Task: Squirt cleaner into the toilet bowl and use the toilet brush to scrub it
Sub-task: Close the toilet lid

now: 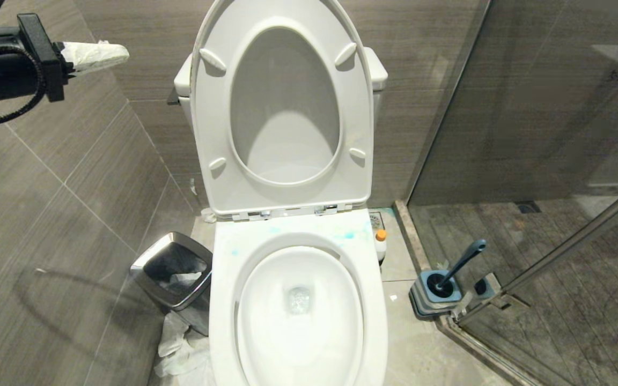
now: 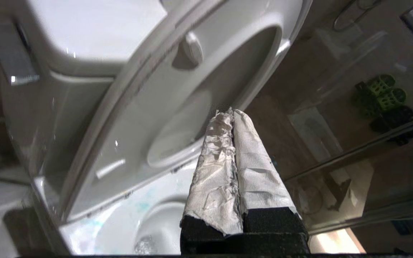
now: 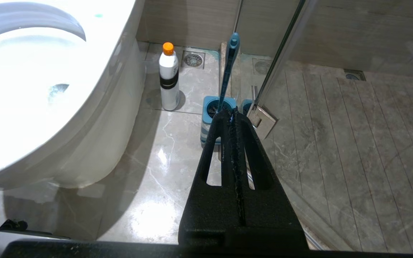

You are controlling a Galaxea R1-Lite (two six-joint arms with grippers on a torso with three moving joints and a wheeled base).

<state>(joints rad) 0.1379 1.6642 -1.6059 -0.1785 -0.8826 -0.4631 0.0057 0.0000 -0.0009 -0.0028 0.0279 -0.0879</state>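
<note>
Left pincer point(image 1: 124, 52), its fingers wrapped in white paper point(image 2: 228, 157) and pressed together with nothing between them, held high at the upper left, level with the raised lid point(image 1: 282, 107) and pointing toward it, apart from it. Right pincer point(image 3: 232, 111), bare black fingers closed flat against each other and empty, low beside the toilet, aimed at the floor on the shower side. Toilet bowl point(image 1: 298, 300), open, seat and lid both up, a little water at the drain and turquoise smears on the white ledge behind the rim. Cleaner bottle point(image 1: 380, 244), white with an orange cap, upright on the floor just beside the bowl's right flank, near the floor drain point(image 3: 193, 59). Toilet brush point(image 1: 462, 262), teal handle tilted, head seated in its squarish holder point(image 1: 435, 295) at the foot of the glass shower door point(image 1: 556, 134). Steel-rimmed waste bin point(image 1: 175, 276), on the floor left of the bowl, crumpled paper point(image 1: 180, 343) lying beside it.
</note>
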